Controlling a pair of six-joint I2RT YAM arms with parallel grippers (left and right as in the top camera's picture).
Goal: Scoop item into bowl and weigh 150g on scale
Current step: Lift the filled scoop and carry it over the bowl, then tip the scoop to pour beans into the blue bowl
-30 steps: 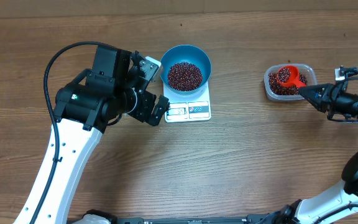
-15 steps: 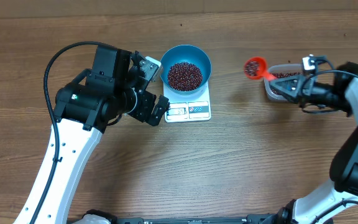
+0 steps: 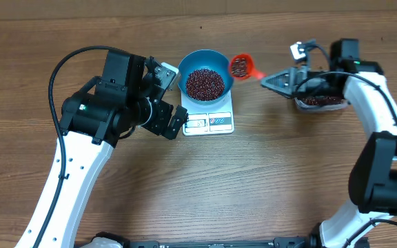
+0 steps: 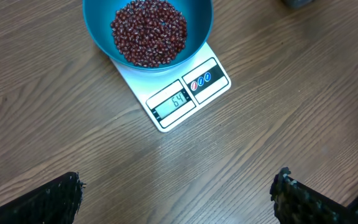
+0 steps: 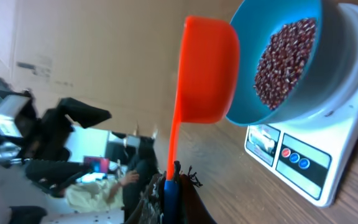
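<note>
Beans (image 3: 205,83): a dark red-brown heap fills the bottom of the blue bowl (image 3: 205,54), just ahead of the left gripper (image 3: 173,95). A smaller load sits in the orange scoop (image 3: 240,67), out beyond the tips of the right gripper (image 3: 266,80). More lie in the clear tub (image 3: 320,107).
Left gripper: the jaws are spread wide and hold nothing. In its wrist view the two dark fingertips (image 4: 55,199) sit at the lower corners with bare wood between them.
Right gripper: the jaws are clamped on the thin handle of the orange scoop. The handle runs straight out from the tips, and the cup is at its far end.
Blue bowl: it stands on the white kitchen scale (image 3: 209,122), on the half farther from the left gripper, directly ahead of the open fingers.
White kitchen scale: its front edge, with the display (image 4: 178,99) and three small buttons, faces the left gripper. The display reads 64.
Orange scoop: the cup is just beside the bowl's rim, on the side facing the right gripper and above rim height. Whether it touches the rim cannot be told.
Clear tub: it lies behind the right gripper's tips, partly under its body, on the side away from the bowl.
Wooden table (image 3: 267,179): it carries the scale and the tub, and spreads below both grippers.
</note>
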